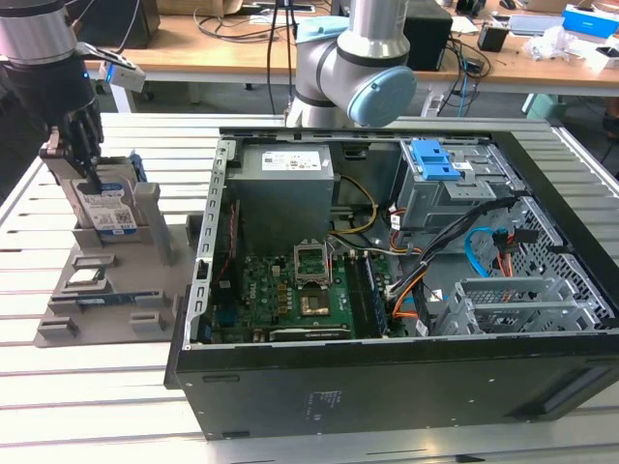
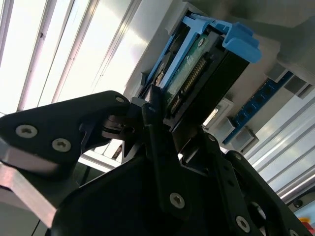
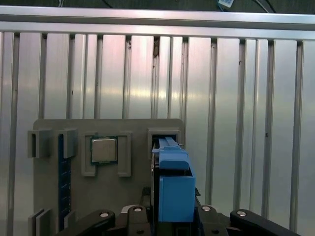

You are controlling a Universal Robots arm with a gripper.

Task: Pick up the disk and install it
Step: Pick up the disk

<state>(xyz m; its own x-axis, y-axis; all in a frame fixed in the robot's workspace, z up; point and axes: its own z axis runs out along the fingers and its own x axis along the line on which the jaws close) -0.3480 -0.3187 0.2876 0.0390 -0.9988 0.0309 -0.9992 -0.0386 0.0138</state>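
Disk, flat silver hard drive in blue plastic carrier frame (image 1: pixel 108 208), stands upright in the grey plastic holder (image 1: pixel 97 290) near the slatted metal surface's (image 1: pixel 58 406) edge at the exterior view's left. Your black end effector (image 1: pixel 85 159) pinches its top. Not lifted; install into open black computer case (image 1: pixel 387 387) not done.

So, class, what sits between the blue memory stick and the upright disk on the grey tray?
A square silver processor chip, lying in its own recess; the first wrist view shows it between the memory stick and the disk.
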